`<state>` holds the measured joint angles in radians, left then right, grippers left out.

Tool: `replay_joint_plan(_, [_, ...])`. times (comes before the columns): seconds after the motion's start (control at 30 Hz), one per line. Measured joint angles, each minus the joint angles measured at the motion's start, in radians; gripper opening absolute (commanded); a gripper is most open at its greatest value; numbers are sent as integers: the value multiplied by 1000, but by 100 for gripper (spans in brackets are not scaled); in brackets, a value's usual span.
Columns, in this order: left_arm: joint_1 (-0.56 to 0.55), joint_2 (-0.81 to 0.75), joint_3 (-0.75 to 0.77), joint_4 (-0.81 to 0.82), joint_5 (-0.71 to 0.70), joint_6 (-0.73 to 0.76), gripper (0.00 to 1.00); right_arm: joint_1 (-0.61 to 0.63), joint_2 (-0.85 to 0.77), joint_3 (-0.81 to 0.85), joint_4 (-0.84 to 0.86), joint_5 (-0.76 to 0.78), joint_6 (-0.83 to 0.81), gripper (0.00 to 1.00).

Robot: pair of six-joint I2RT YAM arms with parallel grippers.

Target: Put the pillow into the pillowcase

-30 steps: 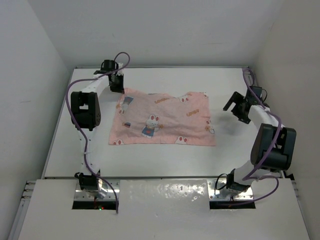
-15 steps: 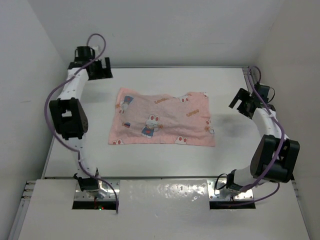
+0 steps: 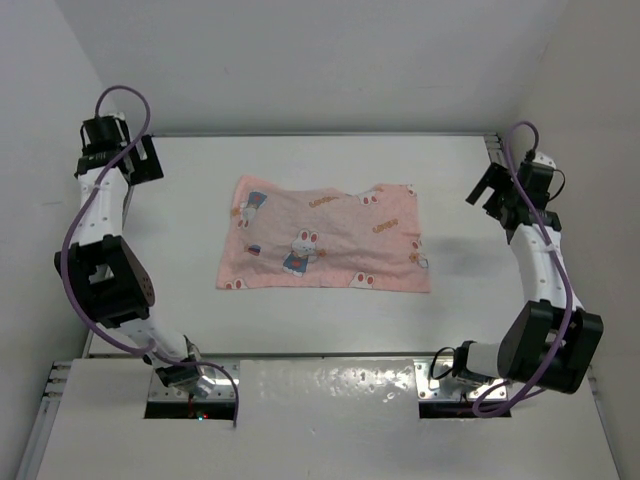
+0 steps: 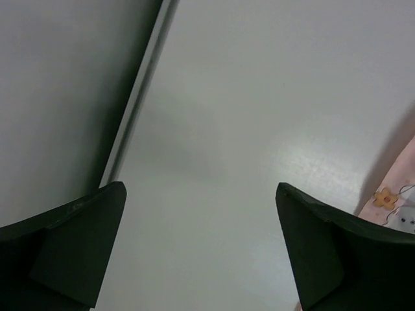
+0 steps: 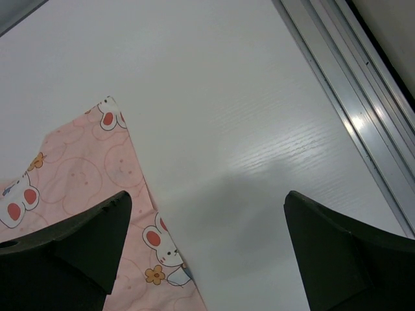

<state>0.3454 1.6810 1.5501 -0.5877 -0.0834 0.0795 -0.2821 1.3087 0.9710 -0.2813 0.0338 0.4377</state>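
Pillowcase (image 3: 325, 238): pink bunny-print cloth lying flat on the table (image 3: 180, 260), probably light and limp, best pinched at a corner hem; left gripper (image 3: 140, 162) and right gripper (image 3: 490, 195) both spread wide, holding nothing.

Left gripper (image 3: 143, 168) and right gripper (image 3: 488, 195) both gape empty, arms outspread.

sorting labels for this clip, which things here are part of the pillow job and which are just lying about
Part of the job:
- pillowcase, spread on the table
- left gripper, open, holding nothing
- right gripper, open, holding nothing
- pillow: not visible on its own

Just there:
- table
- purple cables on the arms
- metal rail at the table's edge
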Motion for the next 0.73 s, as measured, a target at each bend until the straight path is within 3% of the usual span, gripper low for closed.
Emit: replay_joint_plan(0.73, [16,-64,-85,-43,71,2,100,-2,-26,-25,14,-16,-19,99])
